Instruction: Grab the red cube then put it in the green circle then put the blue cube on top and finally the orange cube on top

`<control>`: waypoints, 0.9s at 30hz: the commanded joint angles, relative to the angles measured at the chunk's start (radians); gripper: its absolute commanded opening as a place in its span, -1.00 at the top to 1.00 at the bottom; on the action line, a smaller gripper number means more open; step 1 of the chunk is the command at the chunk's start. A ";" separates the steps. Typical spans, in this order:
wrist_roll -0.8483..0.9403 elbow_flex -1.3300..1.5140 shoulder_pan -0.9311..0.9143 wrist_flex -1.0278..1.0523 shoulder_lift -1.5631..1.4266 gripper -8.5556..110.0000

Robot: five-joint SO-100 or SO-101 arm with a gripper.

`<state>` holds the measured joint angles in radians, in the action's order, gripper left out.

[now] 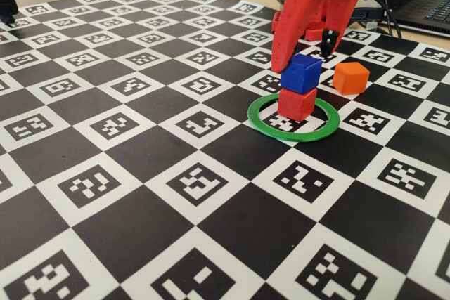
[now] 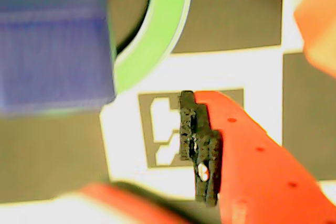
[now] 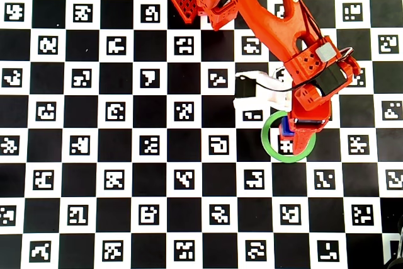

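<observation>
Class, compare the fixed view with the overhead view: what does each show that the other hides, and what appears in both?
Only the fixed view shows the red cube beneath the blue cube, and the orange cube standing outside the green circle. Only the overhead view shows the whole arm reaching across the checkered board. Both show the ring, the blue cube and the gripper.

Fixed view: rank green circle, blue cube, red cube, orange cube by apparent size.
1. green circle, clearly widest.
2-4. blue cube, red cube, orange cube: all look about alike, and the red one is partly hidden under the blue, so no ranking.
</observation>
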<state>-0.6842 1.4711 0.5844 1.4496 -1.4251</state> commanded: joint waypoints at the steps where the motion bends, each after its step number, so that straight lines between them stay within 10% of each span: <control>1: -0.066 -0.084 0.002 0.043 -0.150 0.03; 27: -0.341 0.293 0.095 0.184 -0.577 -0.07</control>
<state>-0.9756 1.7073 0.6412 1.6613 -1.8530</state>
